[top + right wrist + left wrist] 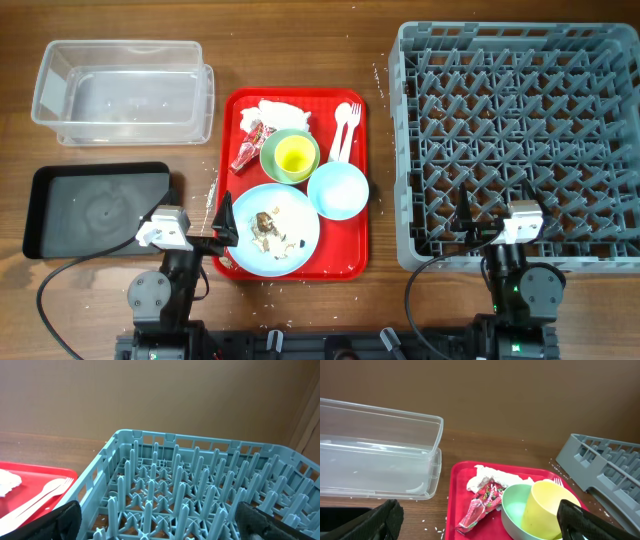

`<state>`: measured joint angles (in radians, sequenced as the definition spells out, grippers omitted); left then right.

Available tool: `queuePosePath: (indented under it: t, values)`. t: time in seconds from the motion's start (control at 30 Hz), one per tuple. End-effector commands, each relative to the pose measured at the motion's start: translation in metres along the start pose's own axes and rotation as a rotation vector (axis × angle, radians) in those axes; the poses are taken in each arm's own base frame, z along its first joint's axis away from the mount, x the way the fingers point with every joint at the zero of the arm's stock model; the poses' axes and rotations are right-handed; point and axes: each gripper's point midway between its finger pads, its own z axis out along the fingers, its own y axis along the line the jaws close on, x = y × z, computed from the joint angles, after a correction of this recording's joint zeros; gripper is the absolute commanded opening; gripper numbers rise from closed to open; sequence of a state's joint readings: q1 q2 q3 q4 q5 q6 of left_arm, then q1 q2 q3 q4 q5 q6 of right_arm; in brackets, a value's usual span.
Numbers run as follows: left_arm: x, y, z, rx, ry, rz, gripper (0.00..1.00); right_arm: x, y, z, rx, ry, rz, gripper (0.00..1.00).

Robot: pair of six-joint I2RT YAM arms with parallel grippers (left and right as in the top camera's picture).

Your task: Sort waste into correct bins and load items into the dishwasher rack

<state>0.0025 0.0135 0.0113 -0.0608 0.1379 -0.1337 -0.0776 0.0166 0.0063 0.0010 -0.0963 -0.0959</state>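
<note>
On the red serving tray lie a white napkin, a red-and-white wrapper, a yellow cup standing in a green bowl, a light blue bowl, a white spoon and fork, and a blue plate with brown scraps. My left gripper hovers open over the gap between the black tray and the red tray, holding nothing. My right gripper hangs open above the front of the grey dishwasher rack, also holding nothing. The clear tub and the black tray sit at the left.
Pale rice-like crumbs are scattered on the wooden table between the black tray and the red tray. The rack's upright pegs stand right under my right gripper. A cable loops at the front left.
</note>
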Motion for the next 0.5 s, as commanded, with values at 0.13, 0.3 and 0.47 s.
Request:
queuePosePath:
  t: [0.13,0.3,0.47]
  values:
    - [0.001,0.004,0.0,-0.02,-0.003,-0.006,1.0,-0.002,-0.003,0.0,0.015,-0.008,-0.01,1.0]
    - [-0.004,-0.023,-0.002,0.133,-0.016,0.003,1.0,-0.002,-0.003,0.0,0.015,-0.008,-0.01,1.0]
    - [-0.021,-0.045,-0.007,0.256,-0.077,0.027,1.0,-0.002,-0.003,0.0,0.015,-0.008,-0.01,1.0]
